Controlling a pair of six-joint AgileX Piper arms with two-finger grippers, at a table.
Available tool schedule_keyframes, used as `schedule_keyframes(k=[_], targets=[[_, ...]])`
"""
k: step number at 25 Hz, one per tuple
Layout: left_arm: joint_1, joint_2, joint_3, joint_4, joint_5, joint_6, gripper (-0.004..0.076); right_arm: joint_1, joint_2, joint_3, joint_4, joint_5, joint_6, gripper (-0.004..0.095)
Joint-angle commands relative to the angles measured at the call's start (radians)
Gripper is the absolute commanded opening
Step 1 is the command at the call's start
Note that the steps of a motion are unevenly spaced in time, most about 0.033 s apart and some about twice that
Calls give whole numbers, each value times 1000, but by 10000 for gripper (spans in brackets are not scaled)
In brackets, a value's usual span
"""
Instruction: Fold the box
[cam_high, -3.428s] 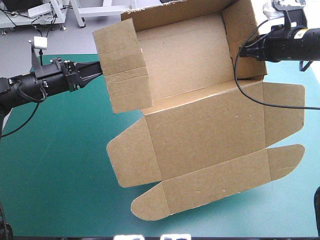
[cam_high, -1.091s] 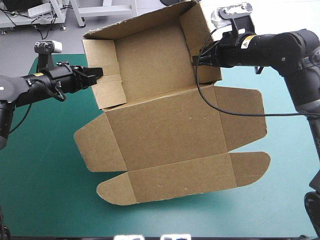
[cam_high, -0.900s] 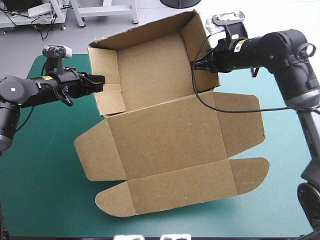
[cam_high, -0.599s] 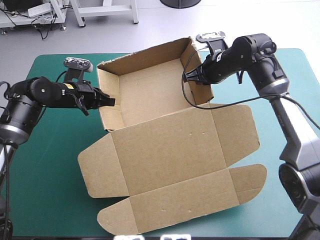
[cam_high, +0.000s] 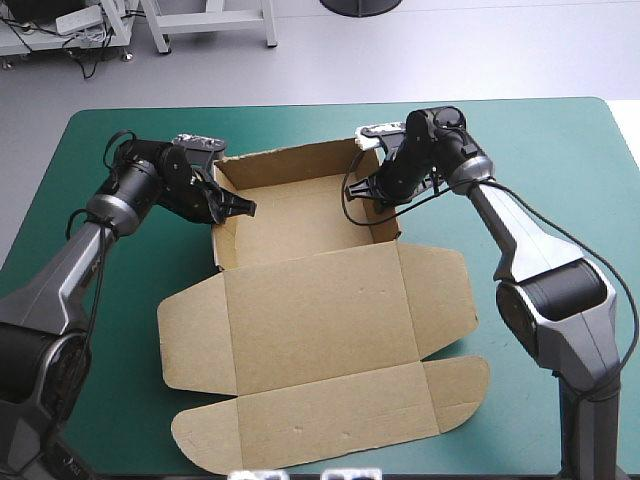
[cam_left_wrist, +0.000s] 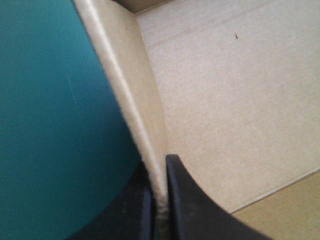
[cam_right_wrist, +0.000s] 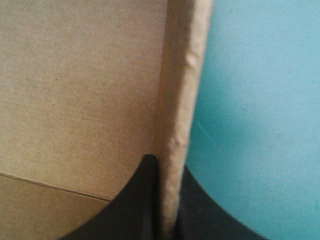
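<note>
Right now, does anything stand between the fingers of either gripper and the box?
Nothing visible does. The left gripper pinches the left wall of the box, one finger inside, one outside; the right gripper pinches the right wall likewise. The box is being lowered onto the teal-green cover.

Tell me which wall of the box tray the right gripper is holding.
The right side wall, the short one toward the table's right edge: the right gripper pinches its top edge. The left gripper holds the opposite wall.
</note>
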Motion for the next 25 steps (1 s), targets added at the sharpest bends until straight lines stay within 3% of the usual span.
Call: schedule_keyframes(k=[1,6,10,14,15,17,21,25], targets=[[-11,1,-39,-11,-56,-1,-10,5,-4,-22,14,25,-19,1],[-11,80,-41,39,-70,6,-9,5,57,-22,5,5,-95,2],[-11,86,-41,89,-45,6,4,7,55,-25,-86,6,-112,53],[-11,86,-54,117,-28,6,102,7,55,-25,-117,25,-131,242],[-11,86,-77,117,-13,6,160,7,55,-30,-115,25,-131,319],[-11,86,-100,117,2,6,221,7,55,-36,-115,23,-131,369],[-11,86,-150,110,5,-20,342,7,53,-72,-117,24,-139,379],[-11,86,-202,108,32,-131,379,7,51,-142,-113,25,-141,379]])
